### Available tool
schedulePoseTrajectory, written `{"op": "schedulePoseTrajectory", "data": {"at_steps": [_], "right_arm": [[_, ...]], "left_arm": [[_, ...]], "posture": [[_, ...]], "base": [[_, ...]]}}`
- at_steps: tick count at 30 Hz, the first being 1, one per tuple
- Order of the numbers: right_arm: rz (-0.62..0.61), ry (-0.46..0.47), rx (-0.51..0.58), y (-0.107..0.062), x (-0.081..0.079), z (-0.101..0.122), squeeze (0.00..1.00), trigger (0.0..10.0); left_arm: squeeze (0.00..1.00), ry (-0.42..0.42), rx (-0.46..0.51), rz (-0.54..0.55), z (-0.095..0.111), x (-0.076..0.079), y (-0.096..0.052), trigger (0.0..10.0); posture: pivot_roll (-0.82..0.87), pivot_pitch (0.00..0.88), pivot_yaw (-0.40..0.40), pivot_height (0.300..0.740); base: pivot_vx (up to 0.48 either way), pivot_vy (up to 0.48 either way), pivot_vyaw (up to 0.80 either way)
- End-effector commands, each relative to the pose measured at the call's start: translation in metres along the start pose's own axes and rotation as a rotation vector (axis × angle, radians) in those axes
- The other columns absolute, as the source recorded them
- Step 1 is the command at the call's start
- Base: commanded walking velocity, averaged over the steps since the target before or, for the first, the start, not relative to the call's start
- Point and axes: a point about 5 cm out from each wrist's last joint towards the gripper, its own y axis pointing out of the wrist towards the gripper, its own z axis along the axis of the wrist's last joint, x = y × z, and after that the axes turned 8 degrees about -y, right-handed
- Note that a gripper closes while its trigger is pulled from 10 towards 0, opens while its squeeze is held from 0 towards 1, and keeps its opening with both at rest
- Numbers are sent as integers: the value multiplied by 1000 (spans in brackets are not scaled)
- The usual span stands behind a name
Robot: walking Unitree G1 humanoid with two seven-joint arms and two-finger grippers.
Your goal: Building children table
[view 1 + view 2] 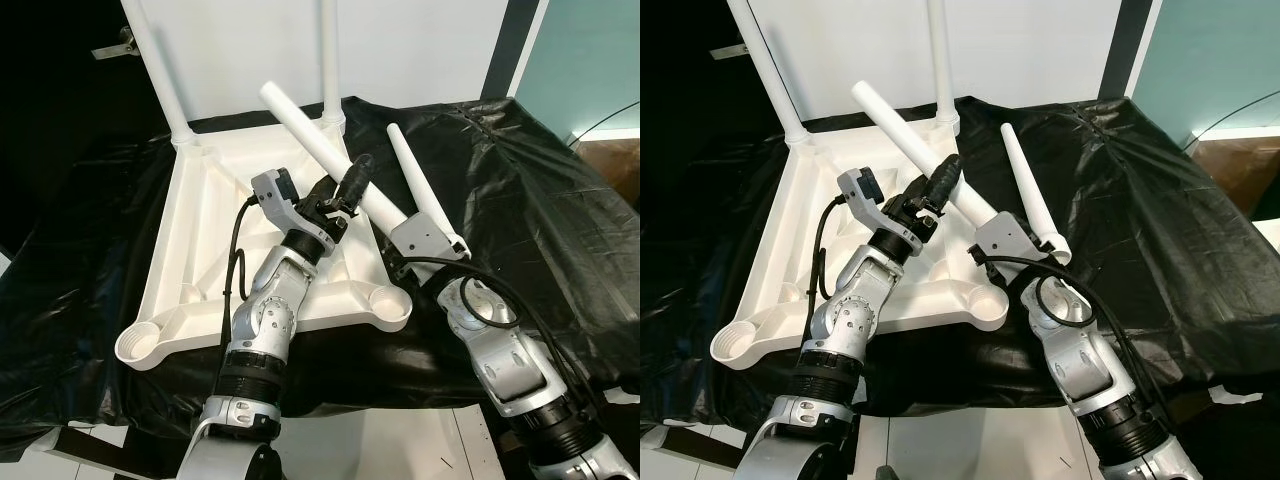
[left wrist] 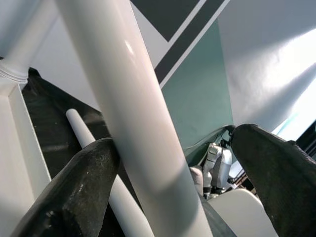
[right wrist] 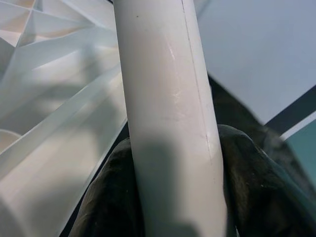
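A worktop draped in black plastic sheet carries the upturned white tabletop, its ribbed underside facing up, two legs already standing in its far corner sockets. A loose white leg slants over the tabletop. The left tool straddles this leg, one finger touching it, the other apart: parted. The right tool grips it lower down, both fingers pressed to its sides. Another loose leg lies just beside, on the sheet. No writing is legible anywhere.
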Motion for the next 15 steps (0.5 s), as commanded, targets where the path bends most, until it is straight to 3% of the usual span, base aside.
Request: {"op": "schedulePoseTrajectory", "data": {"at_steps": [1, 8, 15], "right_arm": [[-12, -105, 57, 0, -7, 8, 0, 0], [-64, -312, 125, -4, -17, 10, 0, 0], [-118, -405, 152, -7, -18, 4, 0, 0]], "left_arm": [[133, 12, -10, -35, 0, 5, 4, 10000], [122, 13, -7, -26, 1, 2, 2, 10000], [122, 5, -10, -26, 0, 3, 3, 10000]], "posture": [[-126, 18, 76, 740], [-125, 18, 75, 740], [-127, 20, 76, 740]], "base": [[0, 0, 0], [0, 0, 0], [0, 0, 0]]}}
